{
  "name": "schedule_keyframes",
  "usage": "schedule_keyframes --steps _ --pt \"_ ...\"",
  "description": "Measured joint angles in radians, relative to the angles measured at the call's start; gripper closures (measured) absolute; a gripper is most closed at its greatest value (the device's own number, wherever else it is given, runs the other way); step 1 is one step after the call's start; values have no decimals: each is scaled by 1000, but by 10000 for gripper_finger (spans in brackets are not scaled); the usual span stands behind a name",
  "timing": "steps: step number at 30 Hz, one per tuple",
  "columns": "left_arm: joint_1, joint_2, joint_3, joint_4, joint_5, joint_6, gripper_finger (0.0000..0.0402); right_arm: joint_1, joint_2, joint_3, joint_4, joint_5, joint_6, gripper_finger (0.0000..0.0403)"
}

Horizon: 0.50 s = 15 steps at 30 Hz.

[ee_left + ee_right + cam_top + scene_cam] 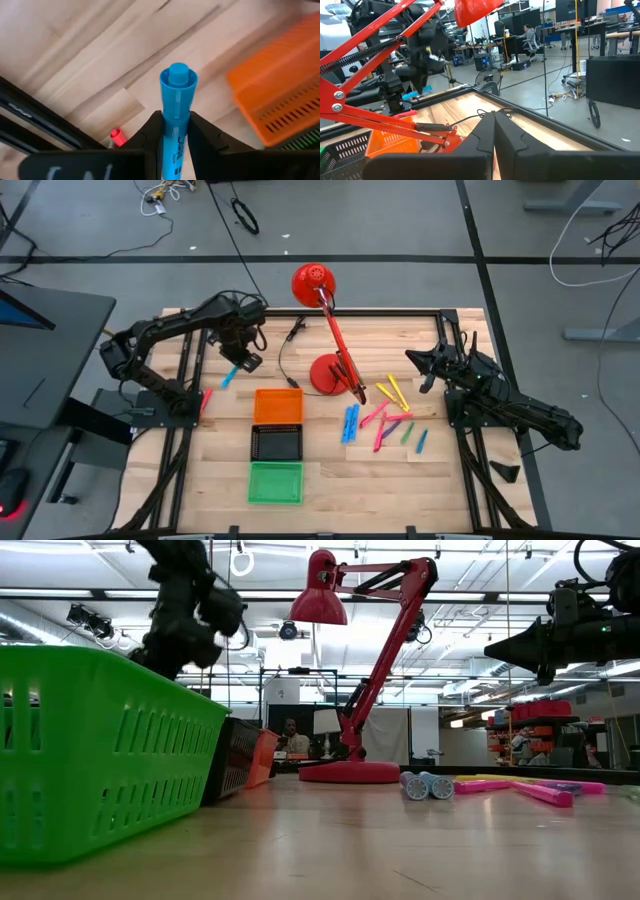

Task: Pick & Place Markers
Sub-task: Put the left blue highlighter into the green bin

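Note:
My left gripper point(243, 362) hovers over the table's far left part, left of the orange tray point(277, 405), shut on a blue marker point(230, 376). The other markers point(385, 418), in blue, pink, yellow and green, lie flat in a loose heap on the right half, near the lamp base point(325, 375). In the low view two blue markers point(425, 785) show end-on. One red marker point(117, 136) lies by the left arm's base. My right gripper point(412, 358) is shut and held above the table at the far right, touching nothing. My left gripper holds the blue marker by its barrel point(175, 131), pinched between the two fingers point(152, 132). The marker runs along the fingers, and its capped end point(178, 80) sticks out past the fingertips. The fingers slant downward from above, and the marker is lifted clear of the table.
An orange, a black point(276, 443) and a green tray point(275, 482) stand in a row from middle to near edge. A red desk lamp point(312, 283) stands at the far middle, its arm point(340, 350) slanting over the table. A dark frame point(186, 370) edges the table.

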Motion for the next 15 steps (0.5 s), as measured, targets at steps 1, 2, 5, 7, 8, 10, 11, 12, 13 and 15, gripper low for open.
schedule_keyframes --steps 1,2,5,7,8,10,11,12,13,15 --pt "-10 0 24 -18 0 4 334 0 0 0 0 0 0 392" --pt "-22 0 47 -37 0 12 334 0 0 0 0 0 0 392" --pt "-58 0 115 -101 0 37 334 0 0 0 0 0 0 392" --pt "-87 0 153 -139 0 47 334 0 0 0 0 0 0 392" --pt "-103 0 171 -154 0 55 334 0 0 0 0 0 0 392" --pt "-138 0 200 -181 0 71 334 0 0 0 0 0 0 392" --pt "-156 0 212 -196 0 76 334 0 0 0 0 0 0 392" --pt "-173 0 224 -210 -1 81 334 0 0 0 0 0 0 392" --pt "-190 0 235 -219 -1 90 334 0 0 0 0 0 0 392" --pt "-229 0 249 -239 -1 103 334 0 0 0 0 0 0 392"
